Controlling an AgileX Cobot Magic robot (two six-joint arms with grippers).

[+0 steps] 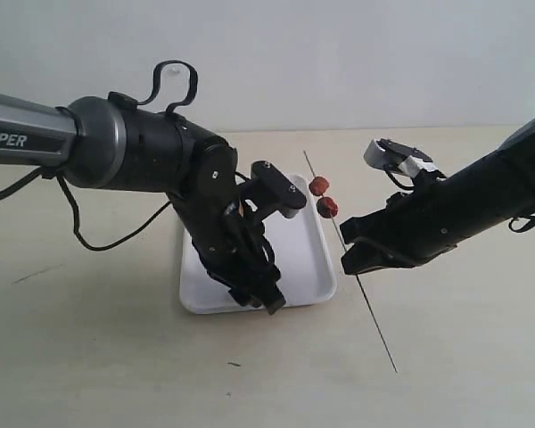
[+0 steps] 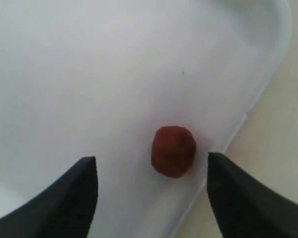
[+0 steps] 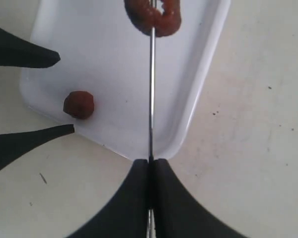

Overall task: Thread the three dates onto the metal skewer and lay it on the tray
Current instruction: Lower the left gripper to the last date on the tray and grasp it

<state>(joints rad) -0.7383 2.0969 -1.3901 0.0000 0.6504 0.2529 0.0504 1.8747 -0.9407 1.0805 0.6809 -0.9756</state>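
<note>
**Metal skewer** point(image 1: 367, 308): thin, straight, smooth grey rod running far to near along the tray's right side. The right gripper point(image 3: 150, 166) pinches it mid-length with its jaws closed fully on it, probably to steady it for threading.

**Threaded dates**: far date point(image 1: 318, 185) and near date point(image 1: 327, 208), reddish-brown, wrinkled and roundish, touching each other on the skewer's far stretch.

**Loose date** point(image 2: 173, 150): matte and roundish, unthreaded, lying on the tray floor just beside the near rim.

**Left gripper** point(image 1: 261, 301): black tapered jaws spread wide and holding nothing, one on each side of the loose date, apparently placed to pick it up.

**Tray** point(image 1: 308, 254): white, smooth, rectangular, with rounded corners and a low rim, lying on a pale tabletop point(image 1: 116, 366).
</note>
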